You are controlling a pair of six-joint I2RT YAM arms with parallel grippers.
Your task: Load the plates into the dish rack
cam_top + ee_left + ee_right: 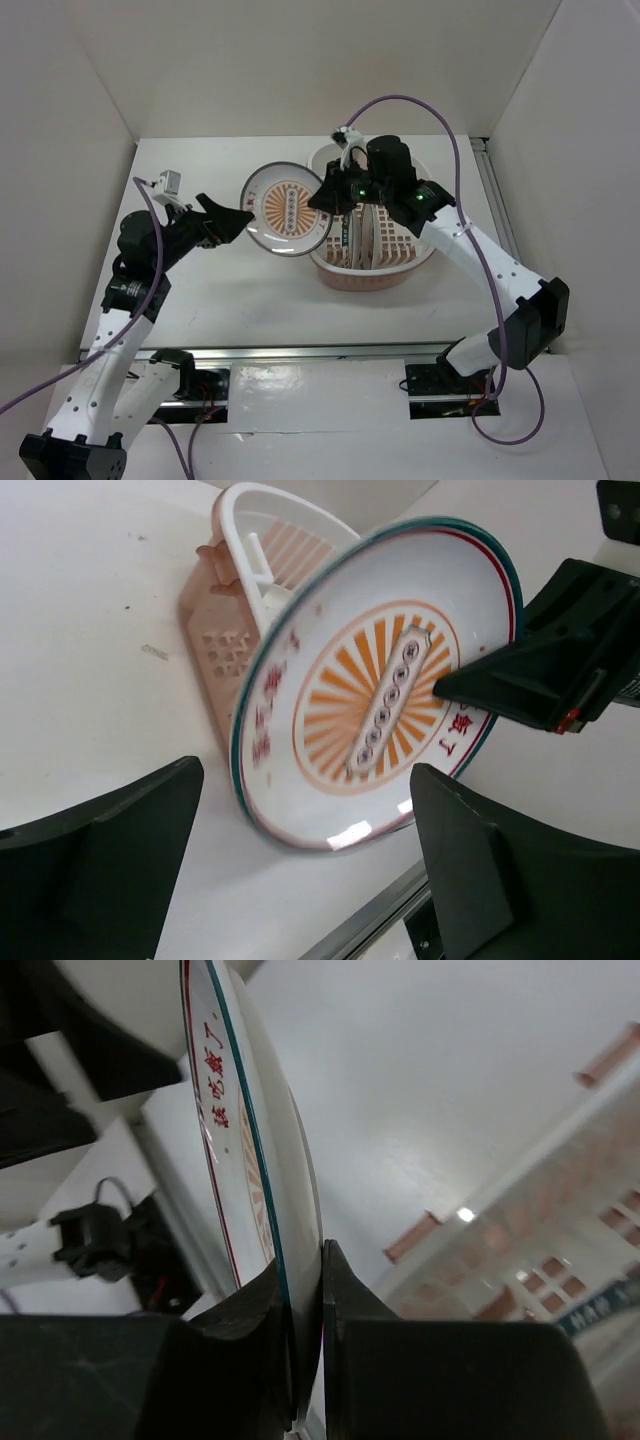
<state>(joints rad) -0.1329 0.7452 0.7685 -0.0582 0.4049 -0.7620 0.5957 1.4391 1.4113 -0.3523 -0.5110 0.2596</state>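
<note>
From above, the right hand (323, 192) is clenched on the right rim of a plate (285, 210) with an orange sunburst centre, holding it tilted in the air just left of the dish rack (400, 270). The left hand (232, 215) sits beside the plate's left edge, released, jaws spread. Other plates (365, 238) stand on edge inside the rack, which rests on the white tabletop (230, 290)

In the left wrist view, the plate hangs beyond the two wide-apart black fingers (100, 860), neither touching it. The right hand grips its teal rim, with the rack behind

In the right wrist view, both fingers pinch the plate's thin edge, red lettering running along its rim
</note>
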